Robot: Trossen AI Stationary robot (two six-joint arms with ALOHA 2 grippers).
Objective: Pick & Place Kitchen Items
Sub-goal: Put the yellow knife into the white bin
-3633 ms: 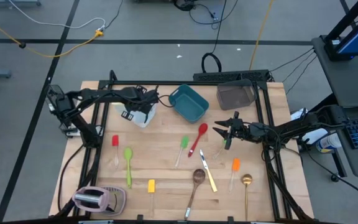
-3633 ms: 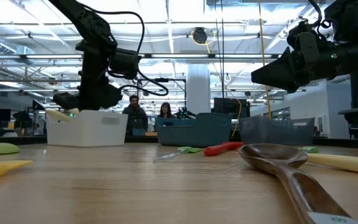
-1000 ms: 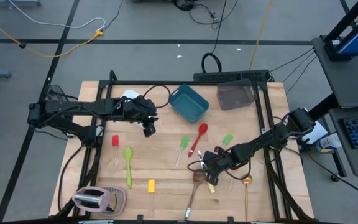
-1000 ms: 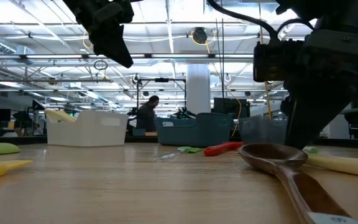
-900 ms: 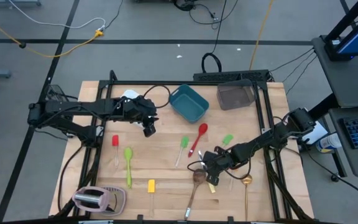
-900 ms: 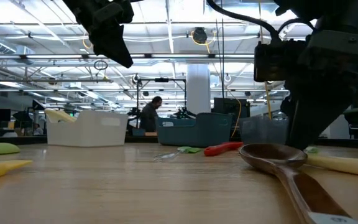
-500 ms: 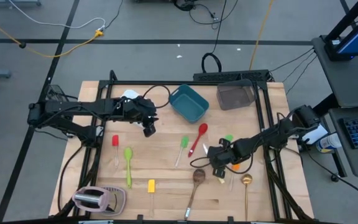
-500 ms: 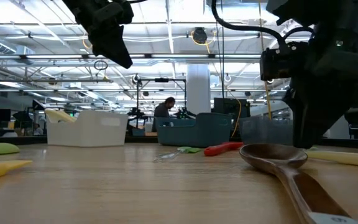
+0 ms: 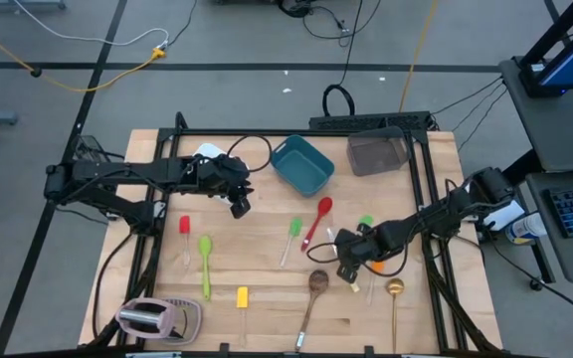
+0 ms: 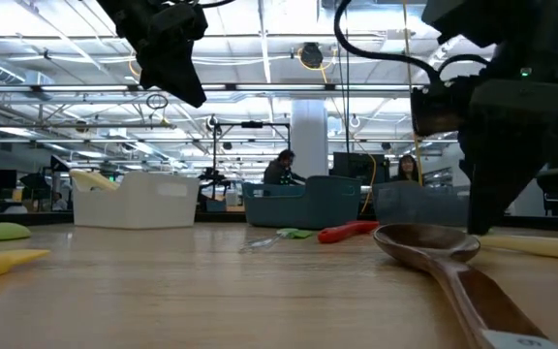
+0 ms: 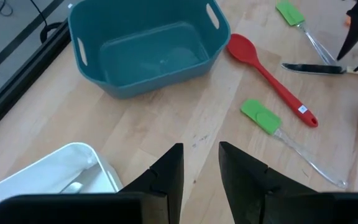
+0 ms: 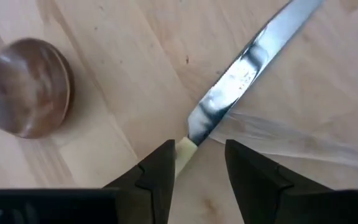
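My right gripper [image 9: 347,268] stands low over the table's right middle, fingers down, part open around a cream-handled knife [image 12: 247,62]. The knife lies between the wooden spoon [image 9: 313,290] and the orange spatula [image 9: 376,266]. My left gripper [image 9: 237,207] hangs open and empty above the table near the white tub [image 9: 207,157]; it also shows in its wrist view [image 11: 201,152]. Flat on the table lie a red spoon [image 9: 318,221], two green spatulas [image 9: 293,231] [image 9: 365,223], a green spoon [image 9: 205,261], a red spatula [image 9: 184,231], a yellow spatula [image 9: 242,298] and a gold spoon [image 9: 394,296]. My right gripper has the knife's cream handle [image 12: 183,151] between its two fingers, right where the handle meets the blade. The fingers come from above, pointing down, and lie across the knife. The blade [image 12: 247,62] crosses a green spatula's clear stem; whether the knife is clear of the table I cannot tell.
A teal tub [image 9: 301,164] and a smoky-grey tub [image 9: 378,151] stand at the far edge. A pinkish toaster [image 9: 157,316] sits at the near left corner. The yellow spatula lies between the green spoon and the wooden spoon. People show in the room beyond the table.
My right gripper has gone a little toward the table's right edge, away from the wooden spoon's bowl. The knife has gone with it and now lies nearer the orange spatula.
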